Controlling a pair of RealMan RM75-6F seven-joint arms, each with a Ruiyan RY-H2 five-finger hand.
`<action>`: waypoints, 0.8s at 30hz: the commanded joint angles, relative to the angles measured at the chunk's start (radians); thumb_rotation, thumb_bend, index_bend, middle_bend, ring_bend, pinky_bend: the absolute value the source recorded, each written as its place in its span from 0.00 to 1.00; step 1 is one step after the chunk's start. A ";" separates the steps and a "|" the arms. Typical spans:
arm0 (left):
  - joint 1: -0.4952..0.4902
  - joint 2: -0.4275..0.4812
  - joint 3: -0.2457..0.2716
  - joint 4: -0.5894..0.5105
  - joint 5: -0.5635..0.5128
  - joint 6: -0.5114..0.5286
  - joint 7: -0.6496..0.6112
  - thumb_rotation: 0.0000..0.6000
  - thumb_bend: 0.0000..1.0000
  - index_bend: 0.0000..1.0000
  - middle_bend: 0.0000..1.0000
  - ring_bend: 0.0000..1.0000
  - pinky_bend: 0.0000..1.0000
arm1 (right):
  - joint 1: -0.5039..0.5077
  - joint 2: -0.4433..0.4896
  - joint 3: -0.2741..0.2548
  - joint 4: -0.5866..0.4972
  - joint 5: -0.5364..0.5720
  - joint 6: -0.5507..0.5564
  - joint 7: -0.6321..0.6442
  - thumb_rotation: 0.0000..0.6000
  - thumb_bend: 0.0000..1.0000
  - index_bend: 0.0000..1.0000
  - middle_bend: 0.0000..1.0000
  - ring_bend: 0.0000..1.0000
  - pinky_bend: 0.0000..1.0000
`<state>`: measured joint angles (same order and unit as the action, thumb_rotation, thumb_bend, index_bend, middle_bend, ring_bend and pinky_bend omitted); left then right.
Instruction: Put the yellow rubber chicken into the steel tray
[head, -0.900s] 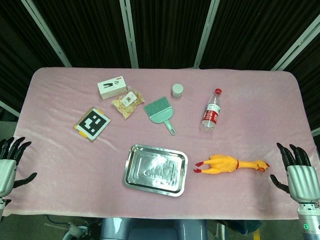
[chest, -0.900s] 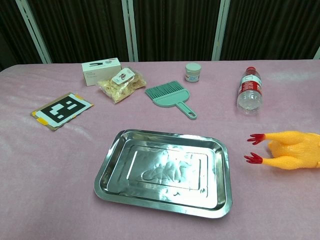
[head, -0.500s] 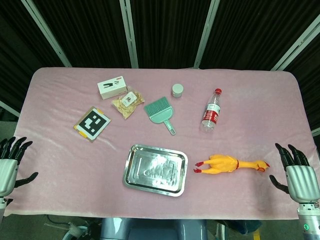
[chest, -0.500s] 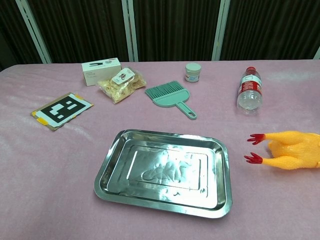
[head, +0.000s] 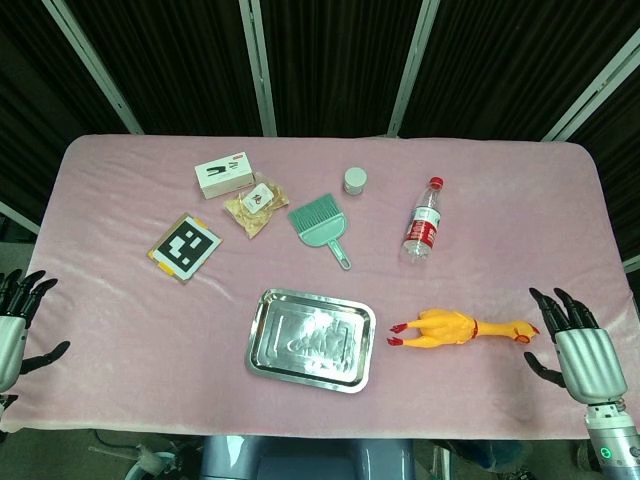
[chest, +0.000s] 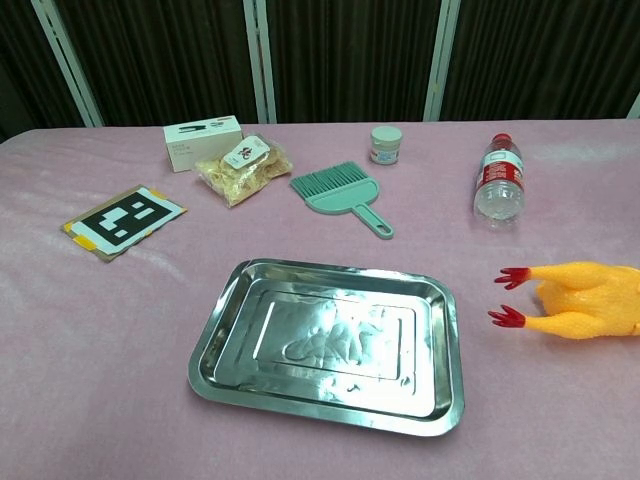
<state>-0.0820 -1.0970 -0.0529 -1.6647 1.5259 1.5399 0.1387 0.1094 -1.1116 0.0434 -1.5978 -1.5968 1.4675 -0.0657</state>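
Note:
The yellow rubber chicken (head: 462, 327) lies on its side on the pink cloth, red feet toward the steel tray (head: 311, 339), head pointing right. In the chest view the chicken (chest: 585, 301) is cut off at the right edge, and the tray (chest: 330, 343) lies empty in the middle. My right hand (head: 578, 347) hovers at the table's front right corner, just right of the chicken's head, fingers spread and holding nothing. At the far left edge my left hand (head: 14, 328) is open too, far from both. Neither hand shows in the chest view.
Behind the tray lie a green dustpan brush (head: 322, 227), a water bottle (head: 424, 220), a small jar (head: 355, 180), a snack bag (head: 256, 206), a white box (head: 223, 174) and a marker card (head: 184, 247).
My right hand has moved left, closer to the chicken's head. My left hand has hardly moved. The objects on the table have not moved.

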 joint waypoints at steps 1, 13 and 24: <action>0.000 0.004 0.001 -0.006 0.002 0.001 0.003 1.00 0.03 0.17 0.11 0.02 0.00 | 0.030 0.003 -0.001 -0.003 -0.008 -0.045 -0.003 1.00 0.25 0.05 0.21 0.10 0.19; -0.003 0.009 0.005 -0.020 0.002 -0.011 0.014 1.00 0.03 0.17 0.11 0.02 0.00 | 0.176 -0.047 0.014 0.092 0.066 -0.305 0.018 1.00 0.25 0.05 0.21 0.11 0.19; -0.005 0.007 0.011 -0.032 0.011 -0.016 0.023 1.00 0.03 0.17 0.11 0.02 0.00 | 0.216 -0.120 -0.006 0.210 0.119 -0.412 0.060 1.00 0.25 0.12 0.21 0.15 0.21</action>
<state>-0.0864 -1.0896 -0.0420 -1.6956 1.5362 1.5243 0.1615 0.3213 -1.2248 0.0411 -1.3952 -1.4804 1.0618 -0.0102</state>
